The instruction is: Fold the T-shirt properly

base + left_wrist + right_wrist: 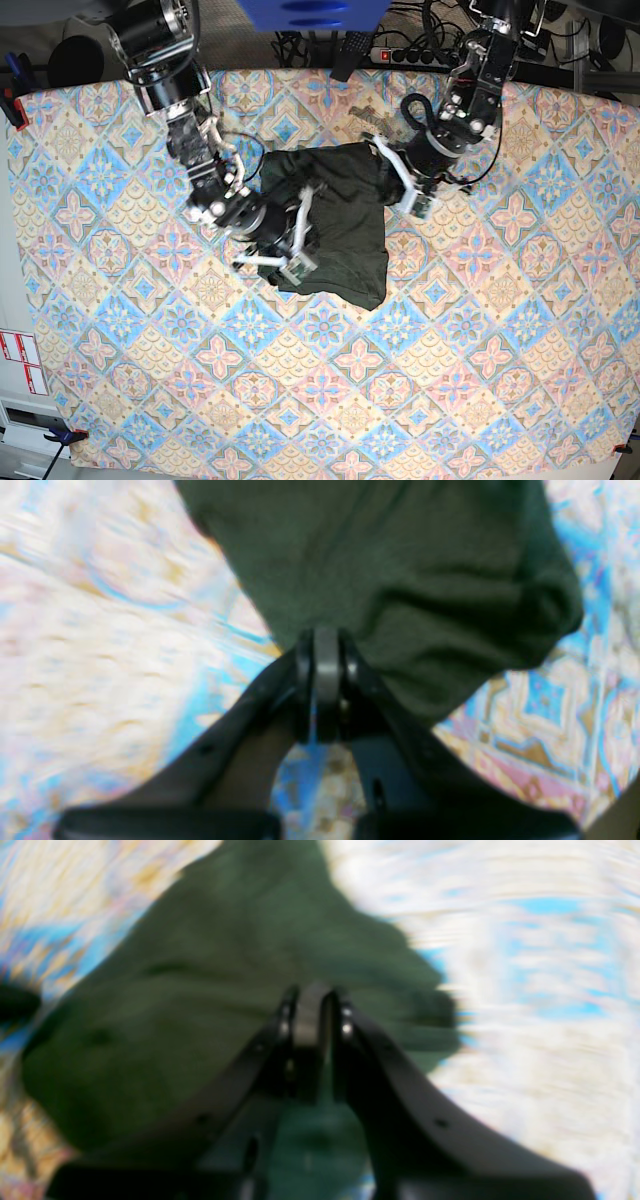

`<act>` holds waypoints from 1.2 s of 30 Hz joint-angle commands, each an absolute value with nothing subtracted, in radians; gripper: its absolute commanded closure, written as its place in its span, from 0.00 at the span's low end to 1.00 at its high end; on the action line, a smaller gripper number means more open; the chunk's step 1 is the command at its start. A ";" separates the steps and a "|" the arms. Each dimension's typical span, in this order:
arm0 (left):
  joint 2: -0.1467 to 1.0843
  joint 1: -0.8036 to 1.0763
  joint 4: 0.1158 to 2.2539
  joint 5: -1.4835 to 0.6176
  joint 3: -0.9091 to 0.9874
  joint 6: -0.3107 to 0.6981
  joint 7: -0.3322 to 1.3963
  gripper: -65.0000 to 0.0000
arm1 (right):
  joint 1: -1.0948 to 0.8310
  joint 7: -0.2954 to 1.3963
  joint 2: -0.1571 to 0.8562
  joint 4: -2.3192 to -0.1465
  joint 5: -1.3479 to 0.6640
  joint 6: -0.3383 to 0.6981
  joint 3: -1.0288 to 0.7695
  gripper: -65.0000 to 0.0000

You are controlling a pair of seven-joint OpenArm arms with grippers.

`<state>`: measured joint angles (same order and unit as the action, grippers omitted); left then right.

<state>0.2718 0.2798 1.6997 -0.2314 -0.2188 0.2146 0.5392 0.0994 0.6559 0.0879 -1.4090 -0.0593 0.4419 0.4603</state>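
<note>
The dark olive T-shirt point(342, 225) lies bunched into a rough rectangle at the middle of the table. My left gripper point(392, 172) is at the shirt's right edge, and in the left wrist view the left gripper point(326, 636) has its jaws pressed together above the edge of the T-shirt point(400, 570). My right gripper point(296, 250) is at the shirt's left lower edge. Its wrist view shows the right gripper point(312, 992) shut and empty above the green T-shirt point(210, 990). Both wrist views are blurred.
A cloth point(150, 330) with a blue, pink and tan tile pattern covers the table. A power strip point(410, 55) and cables lie behind the far edge. A clamp point(12, 100) holds the left edge. A blue object point(310, 12) hangs at the top.
</note>
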 commanded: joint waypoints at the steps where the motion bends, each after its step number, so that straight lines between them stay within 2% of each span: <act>1: 0.275 0.289 1.728 -0.234 -0.166 0.213 0.519 1.00 | 0.122 0.645 0.085 -1.445 -0.076 0.443 0.478 0.95; 8: 0.274 0.305 1.732 -0.234 0.058 0.213 0.524 1.00 | 0.128 0.700 0.079 -1.452 -0.185 0.443 0.599 0.95; 17: 0.217 0.314 1.732 -0.225 0.292 0.211 0.526 1.00 | 0.130 0.700 -0.031 -1.345 -0.205 0.443 0.599 0.95; 23: 0.217 0.318 1.730 -0.229 0.317 0.211 0.526 1.00 | 0.130 0.687 -0.058 -1.205 -0.203 0.443 0.595 0.95; 31: 0.217 0.332 1.730 -0.231 0.312 0.211 0.526 1.00 | 0.130 0.585 -0.058 -1.047 -0.203 0.443 0.593 0.95; 36: 0.216 0.332 1.730 -0.231 0.311 0.211 0.526 1.00 | 0.130 0.564 -0.033 -1.012 -0.203 0.441 0.582 1.00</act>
<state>0.2073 0.3355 1.7138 -0.2245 0.3092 0.2134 0.5495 0.1276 0.5186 -0.0460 -1.0134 -0.2260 0.4461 0.5854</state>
